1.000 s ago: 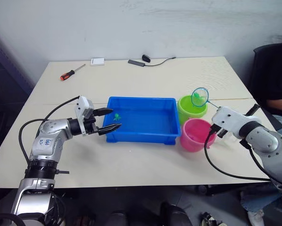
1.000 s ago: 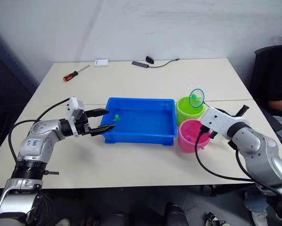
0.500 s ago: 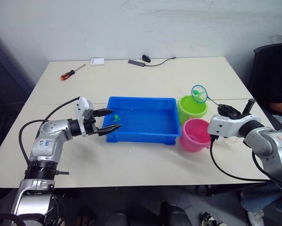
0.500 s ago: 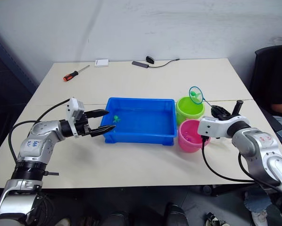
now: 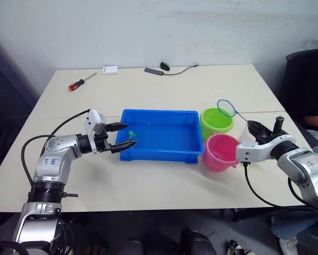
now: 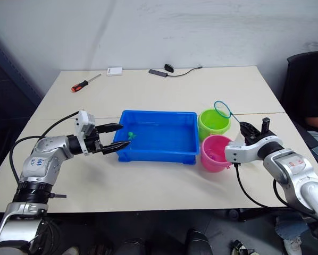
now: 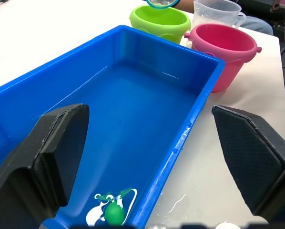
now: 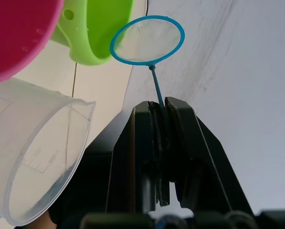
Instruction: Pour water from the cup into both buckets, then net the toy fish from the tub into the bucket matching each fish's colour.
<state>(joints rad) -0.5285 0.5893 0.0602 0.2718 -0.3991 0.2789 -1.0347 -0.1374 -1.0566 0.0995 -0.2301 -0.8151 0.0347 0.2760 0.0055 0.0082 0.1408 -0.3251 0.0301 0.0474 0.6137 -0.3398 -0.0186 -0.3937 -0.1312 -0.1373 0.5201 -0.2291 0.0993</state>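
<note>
Right wrist view: right gripper [image 8: 160, 107] is closed on the net [image 8: 147, 40] stick, hoop above the green bucket [image 5: 216, 121], beside the pink bucket [image 5: 220, 151]. Left gripper [image 5: 128, 135] is open at the tub [image 5: 161, 152] left end, near a green fish [image 7: 115, 212]. Cup [image 8: 35, 157] is beside the pink bucket.

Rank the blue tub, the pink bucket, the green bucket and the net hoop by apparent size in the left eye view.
1. blue tub
2. pink bucket and green bucket, too alike to rank
3. net hoop
</note>
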